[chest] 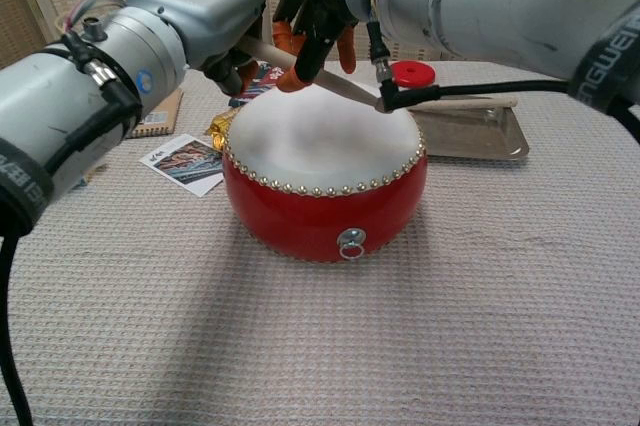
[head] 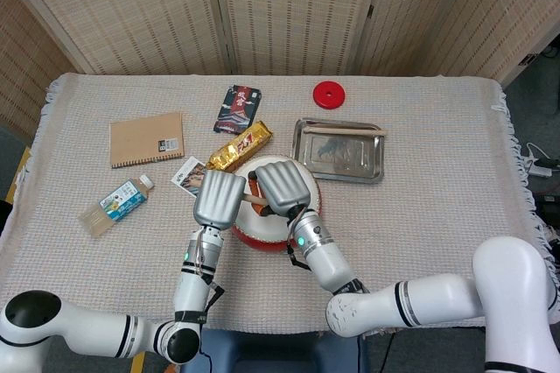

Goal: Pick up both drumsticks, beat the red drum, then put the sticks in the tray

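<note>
The red drum (chest: pixel 325 196) with a white head stands mid-table, mostly hidden under both hands in the head view (head: pixel 261 239). My left hand (chest: pixel 200 11) grips one wooden drumstick (chest: pixel 350 92), which slants across the drumhead with its tip near the far right rim. My right hand (chest: pixel 320 6) hangs over the drum, its orange-tipped fingers (chest: pixel 300 66) curled down around that same stick; whether they grip it is unclear. The other drumstick (chest: pixel 470 101) lies along the far edge of the metal tray (head: pixel 350 158), just right of the drum.
Behind the tray lies a red disc (head: pixel 329 94). Left of the drum are a gold snack pack (head: pixel 240 146), a dark packet (head: pixel 237 109), a small card (head: pixel 188 172), a brown notebook (head: pixel 146 138) and a bottle (head: pixel 115 204).
</note>
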Action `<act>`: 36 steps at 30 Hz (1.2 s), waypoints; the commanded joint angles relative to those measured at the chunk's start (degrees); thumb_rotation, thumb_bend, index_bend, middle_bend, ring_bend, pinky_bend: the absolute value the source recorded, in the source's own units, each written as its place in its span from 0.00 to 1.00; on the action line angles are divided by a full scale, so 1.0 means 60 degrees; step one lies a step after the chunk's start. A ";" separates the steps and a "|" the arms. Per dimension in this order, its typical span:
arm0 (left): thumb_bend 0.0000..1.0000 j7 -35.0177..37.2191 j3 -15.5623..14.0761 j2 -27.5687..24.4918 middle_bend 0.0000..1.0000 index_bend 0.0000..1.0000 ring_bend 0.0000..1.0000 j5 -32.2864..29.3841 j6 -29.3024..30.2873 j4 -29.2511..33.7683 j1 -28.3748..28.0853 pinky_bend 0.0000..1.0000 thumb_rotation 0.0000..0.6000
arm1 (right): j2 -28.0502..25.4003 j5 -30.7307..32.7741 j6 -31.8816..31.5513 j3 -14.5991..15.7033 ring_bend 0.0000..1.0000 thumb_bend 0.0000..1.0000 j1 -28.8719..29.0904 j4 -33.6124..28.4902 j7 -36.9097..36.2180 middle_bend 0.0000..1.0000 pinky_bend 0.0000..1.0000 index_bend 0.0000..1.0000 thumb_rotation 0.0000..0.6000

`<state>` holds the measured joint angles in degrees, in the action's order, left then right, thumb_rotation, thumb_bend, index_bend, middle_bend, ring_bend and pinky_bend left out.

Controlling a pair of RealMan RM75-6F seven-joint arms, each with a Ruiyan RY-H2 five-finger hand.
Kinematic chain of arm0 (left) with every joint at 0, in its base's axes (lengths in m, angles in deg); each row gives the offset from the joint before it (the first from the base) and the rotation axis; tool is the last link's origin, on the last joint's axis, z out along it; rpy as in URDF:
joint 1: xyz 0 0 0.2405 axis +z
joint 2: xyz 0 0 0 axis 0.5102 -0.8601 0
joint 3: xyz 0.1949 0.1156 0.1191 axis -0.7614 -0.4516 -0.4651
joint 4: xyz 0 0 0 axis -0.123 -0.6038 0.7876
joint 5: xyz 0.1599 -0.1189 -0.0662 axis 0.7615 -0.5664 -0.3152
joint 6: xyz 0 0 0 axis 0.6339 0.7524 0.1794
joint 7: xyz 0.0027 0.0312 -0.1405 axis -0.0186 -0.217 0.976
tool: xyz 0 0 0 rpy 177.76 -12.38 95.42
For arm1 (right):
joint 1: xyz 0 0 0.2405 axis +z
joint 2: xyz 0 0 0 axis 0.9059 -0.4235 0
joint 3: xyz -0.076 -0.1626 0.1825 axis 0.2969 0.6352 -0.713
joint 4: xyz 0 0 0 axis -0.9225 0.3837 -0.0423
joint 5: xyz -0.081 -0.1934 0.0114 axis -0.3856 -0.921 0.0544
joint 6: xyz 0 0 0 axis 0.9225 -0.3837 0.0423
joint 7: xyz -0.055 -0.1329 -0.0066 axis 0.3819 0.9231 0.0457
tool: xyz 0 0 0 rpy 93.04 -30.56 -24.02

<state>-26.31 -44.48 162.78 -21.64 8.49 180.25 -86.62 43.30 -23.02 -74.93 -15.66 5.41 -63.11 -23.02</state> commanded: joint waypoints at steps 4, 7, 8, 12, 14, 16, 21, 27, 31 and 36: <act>0.54 -0.0037 -0.0075 0.0043 1.00 0.96 1.00 0.0069 0.0042 -0.0076 -0.0023 1.00 1.00 | 0.0079 -0.0049 -0.0098 -0.0065 0.49 0.23 -0.0016 0.0030 0.0094 0.65 0.65 0.67 1.00; 0.54 -0.0018 -0.0116 0.0068 1.00 0.96 1.00 0.0091 0.0023 -0.0137 -0.0022 1.00 1.00 | 0.0138 -0.0175 -0.0193 -0.0119 0.53 0.23 -0.0070 0.0057 0.0041 0.69 0.66 0.71 1.00; 0.54 -0.0019 -0.0133 0.0072 1.00 0.95 1.00 0.0097 0.0013 -0.0155 -0.0022 1.00 1.00 | 0.0155 -0.0218 -0.0205 -0.0135 0.54 0.23 -0.0093 0.0067 0.0006 0.70 0.67 0.72 1.00; 0.53 -0.0010 -0.0186 0.0098 1.00 0.93 1.00 0.0168 -0.0006 -0.0212 -0.0031 1.00 1.00 | 0.0264 -0.0365 -0.0277 -0.0151 0.60 0.23 -0.0155 0.0173 -0.0024 0.76 0.69 0.78 1.00; 0.53 -0.0010 -0.0214 0.0111 1.00 0.92 1.00 0.0206 -0.0014 -0.0240 -0.0035 1.00 1.00 | 0.0317 -0.0394 -0.0305 -0.0156 0.61 0.23 -0.0163 0.0213 0.0012 0.77 0.70 0.81 1.00; 0.53 -0.0009 -0.0245 0.0111 1.00 0.91 0.99 0.0251 -0.0031 -0.0273 -0.0036 1.00 1.00 | 0.0366 -0.0451 -0.0339 -0.0176 0.64 0.23 -0.0178 0.0235 0.0032 0.79 0.72 0.84 1.00; 0.52 0.0030 -0.0339 0.0079 1.00 0.84 0.93 0.0369 -0.0090 -0.0341 -0.0007 1.00 1.00 | 0.0407 -0.0627 -0.0380 -0.0190 0.67 0.24 -0.0255 0.0286 0.0064 0.82 0.74 0.89 1.00; 0.49 0.0122 -0.0409 -0.0026 0.88 0.68 0.82 0.0549 -0.0124 -0.0378 0.0056 1.00 1.00 | 0.0326 -0.0640 -0.0281 -0.0147 0.67 0.28 -0.0368 0.0335 0.0162 0.82 0.74 0.91 1.00; 0.45 0.0157 -0.0451 -0.0081 0.73 0.51 0.70 0.0645 -0.0177 -0.0480 0.0086 0.93 1.00 | 0.0289 -0.0596 -0.0290 -0.0101 0.68 0.30 -0.0371 0.0339 0.0396 0.83 0.76 0.93 1.00; 0.42 0.0218 -0.0443 -0.0113 0.58 0.40 0.55 0.0638 -0.0250 -0.0464 0.0120 0.78 1.00 | 0.0347 -0.0576 -0.0378 -0.0079 0.69 0.33 -0.0343 0.0351 0.0616 0.84 0.76 0.95 1.00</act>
<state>-25.03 -47.13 162.12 -17.83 7.00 177.47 -85.91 45.35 -26.49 -77.16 -16.14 3.34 -61.01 -19.40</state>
